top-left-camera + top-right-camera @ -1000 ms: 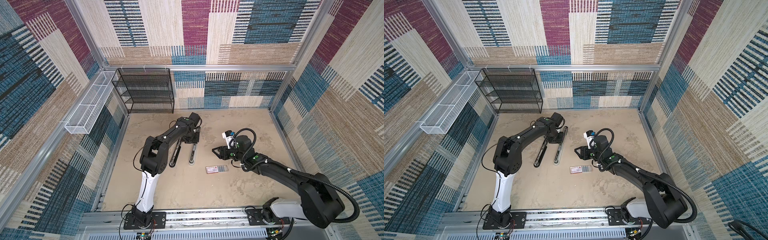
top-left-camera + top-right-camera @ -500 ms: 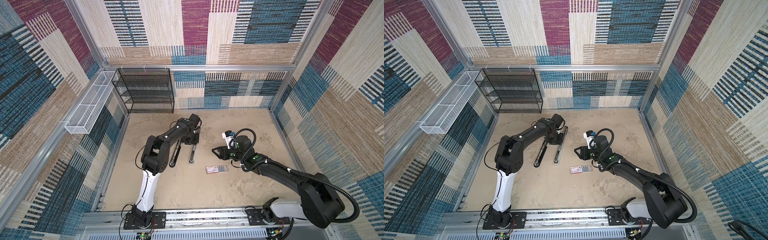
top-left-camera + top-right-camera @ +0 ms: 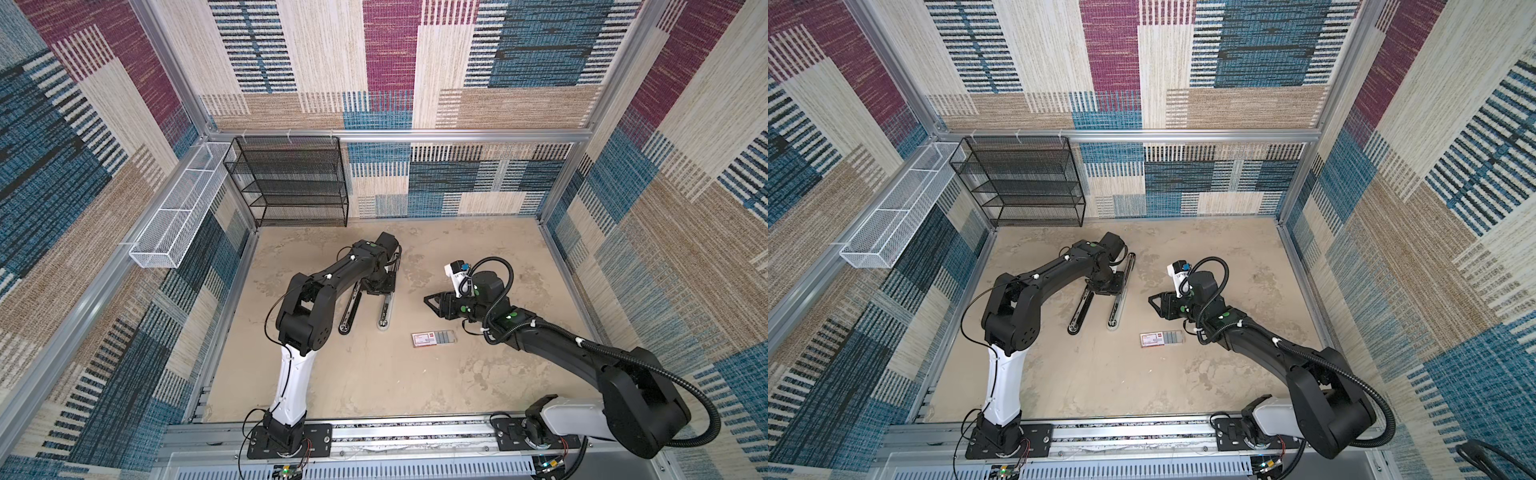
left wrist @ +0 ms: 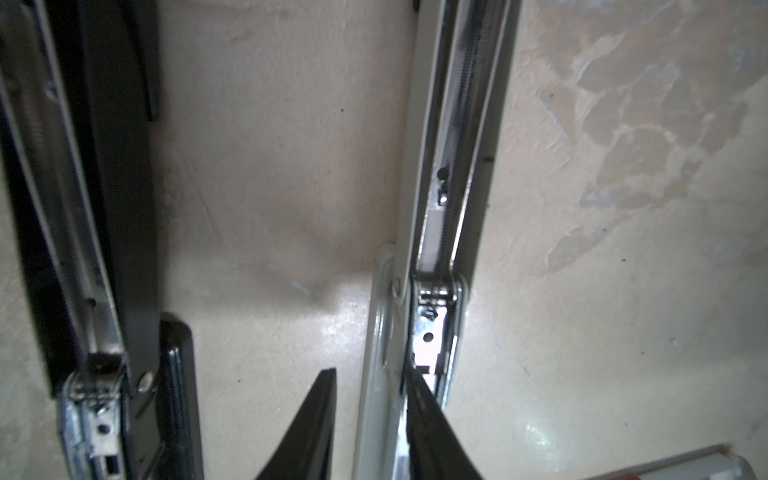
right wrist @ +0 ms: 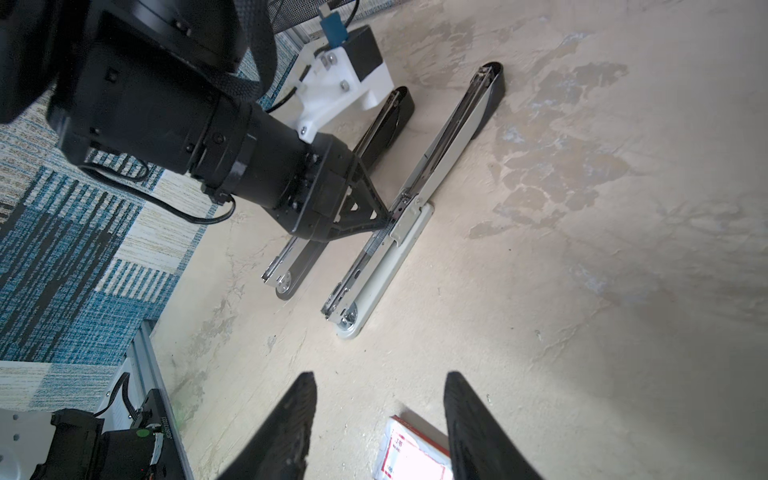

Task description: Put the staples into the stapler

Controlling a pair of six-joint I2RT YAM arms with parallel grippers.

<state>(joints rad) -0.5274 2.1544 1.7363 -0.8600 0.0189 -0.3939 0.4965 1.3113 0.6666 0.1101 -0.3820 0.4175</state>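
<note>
Right now your left fingers [image 4: 316, 415] straddle one side rail of the opened white stapler [image 5: 386, 270] by its hinge. The gap is narrow, and I cannot tell whether they pinch it. Your right fingers [image 5: 299, 415] stand wide apart and empty near the staple box [image 3: 432, 338], which lies flat on the worktop [image 3: 374, 374], close to that stapler.

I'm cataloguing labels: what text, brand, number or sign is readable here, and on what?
On the staple box label: dark characters in a red frame, too blurred to read.
On the white camera mount, in a top view: dark print, too small to read.
Nothing else carries legible text.
</note>
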